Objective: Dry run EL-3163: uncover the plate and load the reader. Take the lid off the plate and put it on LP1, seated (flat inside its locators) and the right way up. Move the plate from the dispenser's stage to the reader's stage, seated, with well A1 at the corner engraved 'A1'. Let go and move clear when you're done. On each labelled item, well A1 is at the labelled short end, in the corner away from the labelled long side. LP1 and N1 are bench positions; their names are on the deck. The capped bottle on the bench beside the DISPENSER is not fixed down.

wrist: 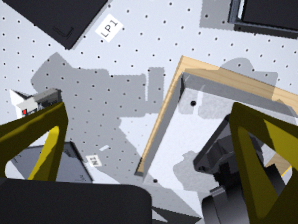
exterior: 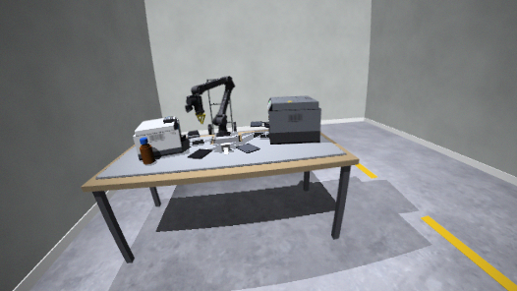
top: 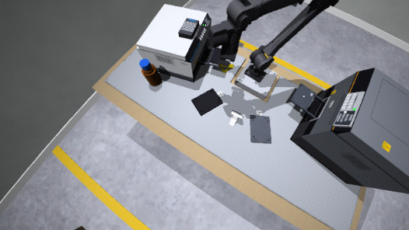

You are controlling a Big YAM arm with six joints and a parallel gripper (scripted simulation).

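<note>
Because the single arm's yellow-fingered pincer (top: 225, 67) (exterior: 201, 118) (wrist: 148, 111) stands wide open with nothing between its fingers, the coming move probably turns on reaching the lidded plate. That seems to be the dark, flat, rectangular piece (top: 214, 55) (exterior: 194, 134) (wrist: 272, 15) on the stage of the white, boxy dispenser (top: 171, 31) (exterior: 165, 134). In the wrist view it lies ahead and to the right, only a corner in frame — so which side is long, I cannot tell. The pincer probably needs to shift that way and square up before descending.

From the top, arm and fingers crowd the stage, and height is hard to judge; the exterior view shows the fingertips well above the table (top: 187, 151) (exterior: 221, 179) (wrist: 135, 10). The wrist view alone makes the LP1 label readable, beside the black rectangular pad (top: 207, 102) (exterior: 200, 153) (wrist: 55, 17) meant for the lid.
</note>
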